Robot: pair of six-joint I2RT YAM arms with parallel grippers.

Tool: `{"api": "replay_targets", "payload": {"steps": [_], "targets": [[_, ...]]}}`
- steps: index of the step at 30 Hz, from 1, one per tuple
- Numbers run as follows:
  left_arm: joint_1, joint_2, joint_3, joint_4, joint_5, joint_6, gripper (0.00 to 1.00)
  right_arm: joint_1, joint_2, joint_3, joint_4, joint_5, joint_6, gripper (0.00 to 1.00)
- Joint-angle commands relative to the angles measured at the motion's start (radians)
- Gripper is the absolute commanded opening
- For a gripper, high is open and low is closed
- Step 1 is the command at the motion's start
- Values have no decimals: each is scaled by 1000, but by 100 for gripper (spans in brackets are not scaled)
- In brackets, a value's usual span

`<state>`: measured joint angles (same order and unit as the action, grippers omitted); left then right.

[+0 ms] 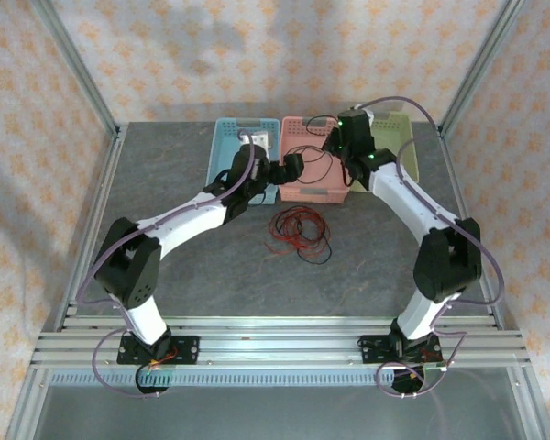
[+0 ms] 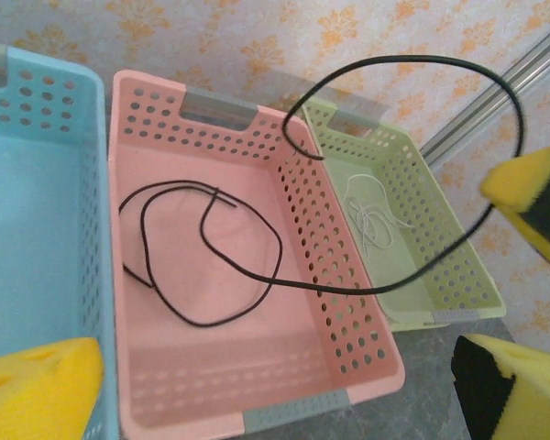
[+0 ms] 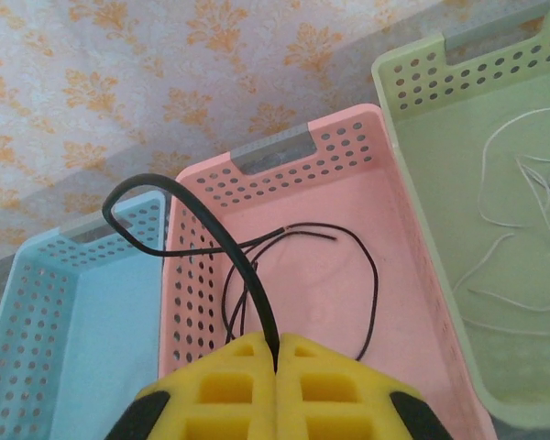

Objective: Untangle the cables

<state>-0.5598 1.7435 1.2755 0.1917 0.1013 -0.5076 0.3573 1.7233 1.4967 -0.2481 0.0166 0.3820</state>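
- Three perforated plastic baskets stand side by side along the far edge of the grey surface (image 1: 165, 165). The blue basket (image 1: 218, 151) is on the left, the pink basket (image 1: 307, 188) in the middle and the green basket (image 1: 405, 151) on the right, with their walls touching or just beside one another.
- Wallpaper (image 1: 257, 55) with an orange floral pattern backs the scene, and aluminium frame posts (image 1: 78, 69) rise at the far corners.
- A tangle of red and black cables (image 1: 298, 234) lies loose on the surface, near the pink basket's near wall and between the two arms.
- A whitish cable (image 2: 371, 215) lies in loose loops on the floor of the green basket.
- A black cable (image 3: 249, 275) lies partly in the pink basket, looping across its floor. From there it climbs over the basket's right wall and arcs through the air.
- The right claw (image 3: 277, 353) hangs over the pink basket with its yellow fingers pressed together, pinching the black cable at their tips. A short free end curls up and to the left above the grip.
- The left claw (image 2: 275, 390) hovers at the near edge of the blue and pink baskets. Its yellow foam pads (image 2: 37, 385) are spread wide apart, with nothing between them and no cable touching them.
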Motion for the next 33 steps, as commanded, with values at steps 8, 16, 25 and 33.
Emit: {"api": "replay_targets", "payload": {"steps": [8, 16, 25, 33], "targets": [[18, 108, 143, -52, 18, 21, 99, -27, 224, 243, -50, -80, -2, 0], [19, 153, 190, -110, 20, 34, 99, -30, 365, 370, -127, -50, -23, 0], [19, 137, 140, -99, 18, 49, 99, -32, 453, 382, -167, -76, -24, 6], [19, 111, 132, -118, -5, 76, 99, -32, 420, 369, -169, -66, -37, 43]]}}
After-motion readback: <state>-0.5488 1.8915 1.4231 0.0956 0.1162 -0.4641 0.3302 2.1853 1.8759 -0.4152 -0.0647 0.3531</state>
